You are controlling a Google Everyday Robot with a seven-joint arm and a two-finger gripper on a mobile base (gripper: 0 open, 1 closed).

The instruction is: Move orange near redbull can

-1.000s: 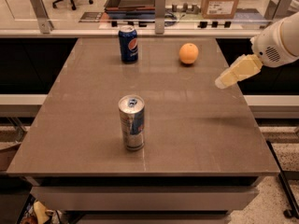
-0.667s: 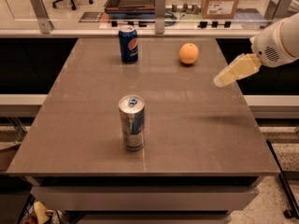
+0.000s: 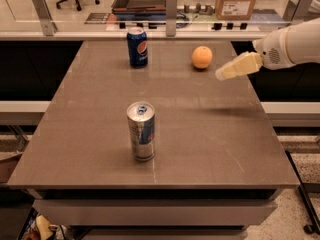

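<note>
The orange [image 3: 202,57] lies on the table [image 3: 215,139], beyond and right of the upright redbull can [image 3: 141,131], well apart from it. The gripper [image 3: 220,74] hangs farther right of the can, near the orange but not touching it and holding nothing. Its degree of opening cannot be determined. The Pepsi can [image 3: 137,46] stands directly beyond the redbull can. The contents of both cans are not visible.

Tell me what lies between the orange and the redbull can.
Nothing: in the camera view, only bare table runs from the orange to the redbull can. The Pepsi can stands left of that line; the gripper hovers right of the orange.
</note>
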